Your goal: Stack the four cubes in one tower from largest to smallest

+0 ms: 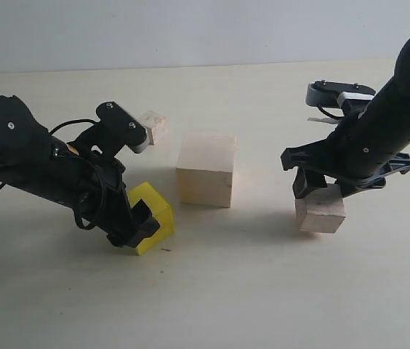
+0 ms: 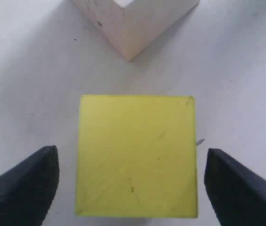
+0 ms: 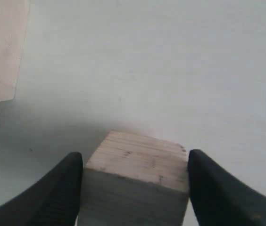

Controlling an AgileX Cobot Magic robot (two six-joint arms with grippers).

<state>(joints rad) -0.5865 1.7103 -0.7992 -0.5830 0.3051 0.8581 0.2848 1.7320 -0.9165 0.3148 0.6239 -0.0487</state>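
1. Yellow cube [image 1: 158,207] sits on the table [image 1: 263,291] between the wide-open jaws of the left gripper [image 2: 130,155], with a gap on each side.
2. Right gripper [image 3: 135,154] clamps the small wood cube [image 1: 321,209].
3. Large wood cube [image 1: 206,169] stands between the arms; the smallest cube [image 1: 155,125] lies farther back.

The left arm [image 1: 45,163] hides part of the yellow cube [image 1: 158,205]; its wrist camera [image 1: 123,125] partly covers the smallest wood cube [image 1: 155,125].
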